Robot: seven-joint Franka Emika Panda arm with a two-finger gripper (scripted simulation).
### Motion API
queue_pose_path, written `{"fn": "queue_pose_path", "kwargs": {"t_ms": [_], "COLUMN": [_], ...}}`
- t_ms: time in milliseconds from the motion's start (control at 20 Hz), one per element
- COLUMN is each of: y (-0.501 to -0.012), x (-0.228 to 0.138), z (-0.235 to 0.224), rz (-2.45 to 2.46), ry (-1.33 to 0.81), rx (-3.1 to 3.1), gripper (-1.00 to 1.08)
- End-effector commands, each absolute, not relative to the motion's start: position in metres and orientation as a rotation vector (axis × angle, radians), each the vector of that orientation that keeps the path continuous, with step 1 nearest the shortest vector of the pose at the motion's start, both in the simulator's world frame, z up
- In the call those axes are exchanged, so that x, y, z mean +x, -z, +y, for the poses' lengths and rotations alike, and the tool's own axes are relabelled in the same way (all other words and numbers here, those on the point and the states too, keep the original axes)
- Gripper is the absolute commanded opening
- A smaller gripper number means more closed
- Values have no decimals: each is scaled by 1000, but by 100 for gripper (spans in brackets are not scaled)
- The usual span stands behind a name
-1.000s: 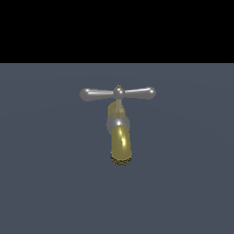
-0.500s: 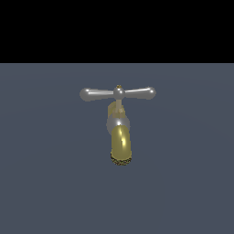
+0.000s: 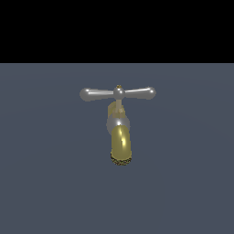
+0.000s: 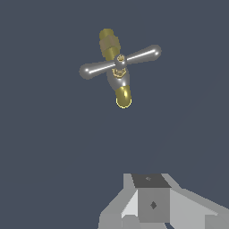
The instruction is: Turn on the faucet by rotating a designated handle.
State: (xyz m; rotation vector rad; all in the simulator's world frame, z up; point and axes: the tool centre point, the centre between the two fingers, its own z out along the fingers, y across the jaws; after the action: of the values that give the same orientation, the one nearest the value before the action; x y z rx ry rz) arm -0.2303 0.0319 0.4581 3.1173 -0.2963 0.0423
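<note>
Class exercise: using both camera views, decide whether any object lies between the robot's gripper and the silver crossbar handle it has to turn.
Nothing visible does. In the wrist view, only bare grey surface separates the gripper from the handle atop the faucet. The exterior view shows the handle unobstructed, with no arm in frame.

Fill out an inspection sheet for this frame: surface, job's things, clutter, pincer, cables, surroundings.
Surface: plain dark grey-blue ground, unmarked.
Faucet: gold curved spout, silver collar.
Handle: silver crossbar, level across the exterior view, nothing touching it.
Clutter: nothing seen.
Pincer: only a grey part shows in the wrist view, well apart from the faucet; open or shut cannot be told. Absent from the exterior view.
Cables: nothing seen.
Surroundings: black band above the ground in the exterior view.
</note>
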Motion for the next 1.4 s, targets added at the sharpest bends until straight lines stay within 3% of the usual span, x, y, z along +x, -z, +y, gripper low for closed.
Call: {"fn": "queue_pose_path", "kwargs": {"t_ms": [0, 1350], "y": [-447, -324], "x": [-224, -120], "z": [41, 112], "rz": [-381, -1269], "ry": [-40, -17], "rx": [3109, 2876], "gripper": [-100, -100]}}
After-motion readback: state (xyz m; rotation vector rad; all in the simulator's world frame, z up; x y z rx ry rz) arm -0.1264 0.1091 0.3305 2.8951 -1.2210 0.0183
